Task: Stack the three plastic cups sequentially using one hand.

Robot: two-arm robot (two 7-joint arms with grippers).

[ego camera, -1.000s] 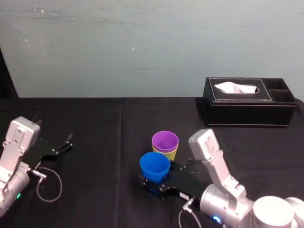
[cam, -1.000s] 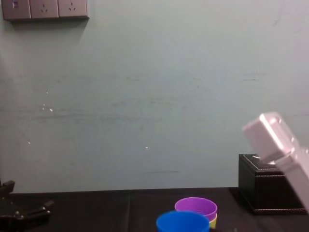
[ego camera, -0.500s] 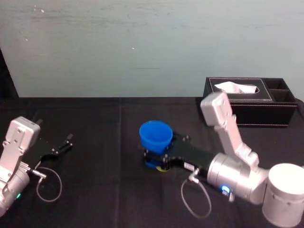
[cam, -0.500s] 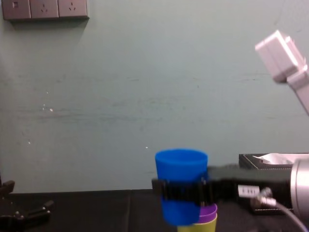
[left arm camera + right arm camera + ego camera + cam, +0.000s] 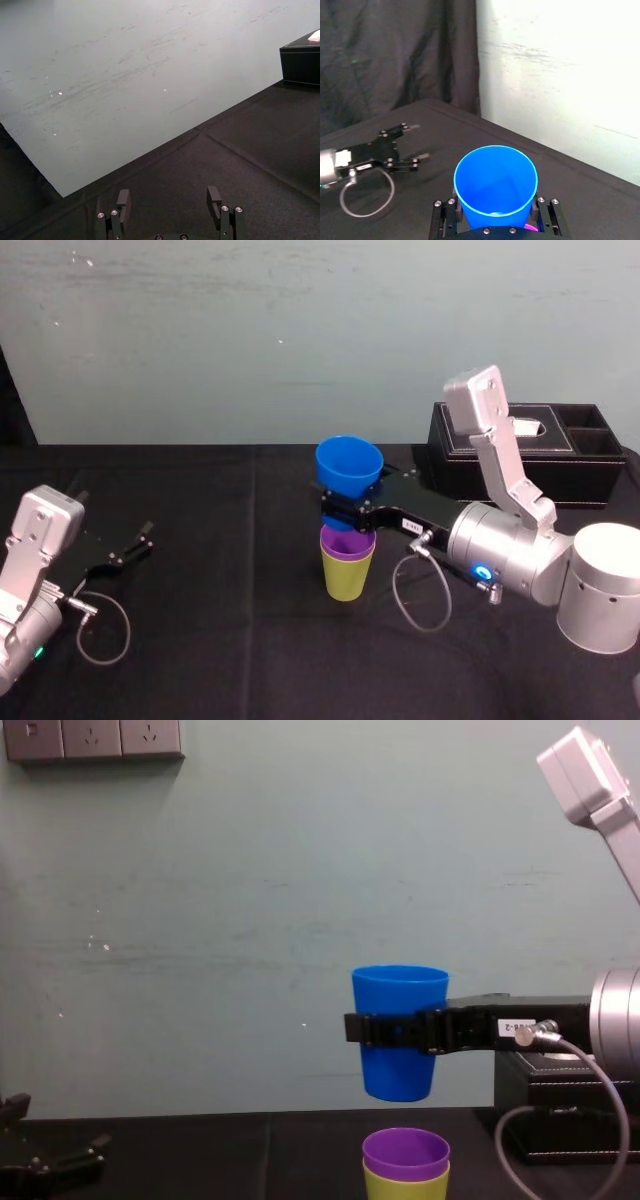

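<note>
My right gripper (image 5: 347, 508) (image 5: 398, 1029) (image 5: 495, 220) is shut on the blue cup (image 5: 348, 466) (image 5: 399, 1032) (image 5: 495, 182), holding it upright in the air by its sides. Right below it the purple cup (image 5: 345, 541) (image 5: 405, 1152) sits nested in the lime-green cup (image 5: 346, 575) (image 5: 404, 1187) on the black table. A gap separates the blue cup's base from the purple rim in the chest view. My left gripper (image 5: 140, 539) (image 5: 169, 196) is held open above the table at the far left, nothing between its fingers.
A black tissue box (image 5: 525, 453) (image 5: 565, 1110) (image 5: 301, 59) stands at the back right of the black table (image 5: 220, 640). A loose cable loop (image 5: 105, 630) lies by the left arm, another (image 5: 420, 595) hangs under the right wrist. A pale wall closes the back.
My right gripper has lifted the blue cup from table height, carried it back and to the right, and now holds it directly over the purple-and-green stack. The left arm stayed still.
</note>
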